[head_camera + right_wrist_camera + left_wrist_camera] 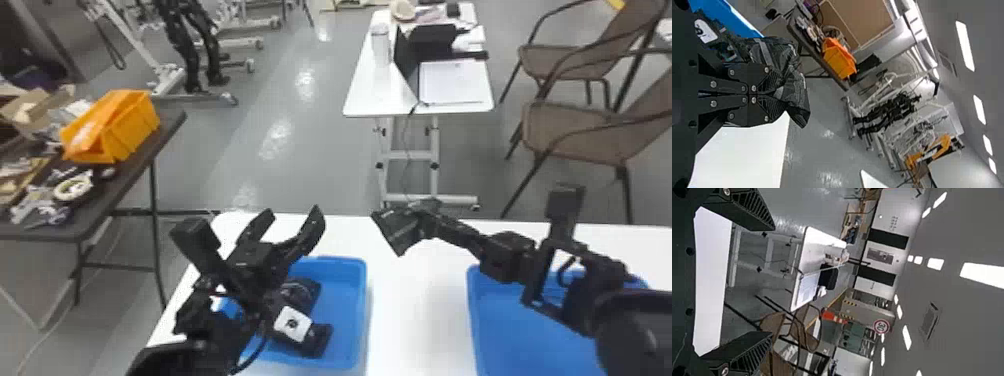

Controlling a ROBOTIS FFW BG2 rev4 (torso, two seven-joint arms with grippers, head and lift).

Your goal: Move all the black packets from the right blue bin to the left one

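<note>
Over the left bin (pixel 350 300) in the head view, the left gripper (pixel 290 215) is hanging with its jaws spread; black packets (pixel 304 291) are lying inside that bin, partly behind the left arm. The right gripper (pixel 422 220) is holding another packet (pixel 396 232) above the white table (pixel 415 300), between the left bin and the right bin (pixel 505 320), whose blue floor is showing beneath the right arm.

In the left wrist view, the jaws are standing wide apart, with nothing between them.

In the right wrist view, the jaws are clenching the crinkled packet, which is sticking out past the fingertips, near the left bin.
</note>
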